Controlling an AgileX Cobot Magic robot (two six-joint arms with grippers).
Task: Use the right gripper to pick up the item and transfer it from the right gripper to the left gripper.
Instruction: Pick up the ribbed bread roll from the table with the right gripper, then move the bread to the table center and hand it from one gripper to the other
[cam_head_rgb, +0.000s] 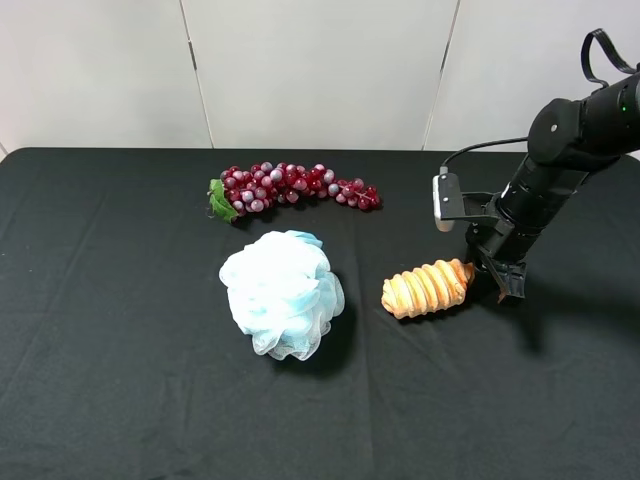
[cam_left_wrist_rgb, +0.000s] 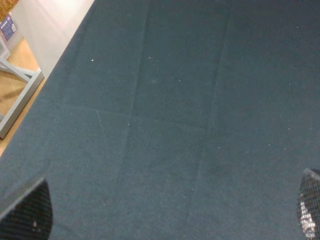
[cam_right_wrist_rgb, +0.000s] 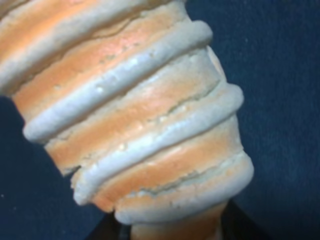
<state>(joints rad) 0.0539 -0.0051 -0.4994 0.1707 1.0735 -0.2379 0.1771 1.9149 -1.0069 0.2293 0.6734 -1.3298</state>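
Bench: black cloth covered the bench (cam_head_rgb: 120, 350), with a white panelled wall (cam_head_rgb: 320, 70) behind it.
Bread loaf: we saw the ridged golden-tan bread loaf (cam_head_rgb: 428, 288) lying on the cloth right of the middle, its narrow end pointing towards the right arm.
Right claw: the right claw (cam_head_rgb: 487, 272) was down at that narrow end. In the wrist view, black jaw parts pressed on both sides of the end, so we read it as clamped on the loaf. The loaf's body rested on the bench.
Right arm: it carried a light-grey block (cam_head_rgb: 443, 200) and a loose black cable (cam_head_rgb: 480, 148).
Left claw: the left claw (cam_left_wrist_rgb: 167, 215) showed only in its own wrist view. Its two fingertips (cam_left_wrist_rgb: 25, 212) sat far apart in the corners, over bare cloth.
In the way: a white-blue mesh pouf (cam_head_rgb: 283, 292) sat just beside the loaf's blunt end without touching it, between the loaf and the left half of the bench.
Further off: a dark-red grape bunch (cam_head_rgb: 295, 187) with a green leaf lay behind the pouf, nearer the wall and well apart from the loaf.
Bench edge: the left wrist view caught a strip of wooden floor (cam_left_wrist_rgb: 12, 95) past the edge.
Count: we counted one loaf, one pouf, one grape bunch and two claws, only one of them in the high view.
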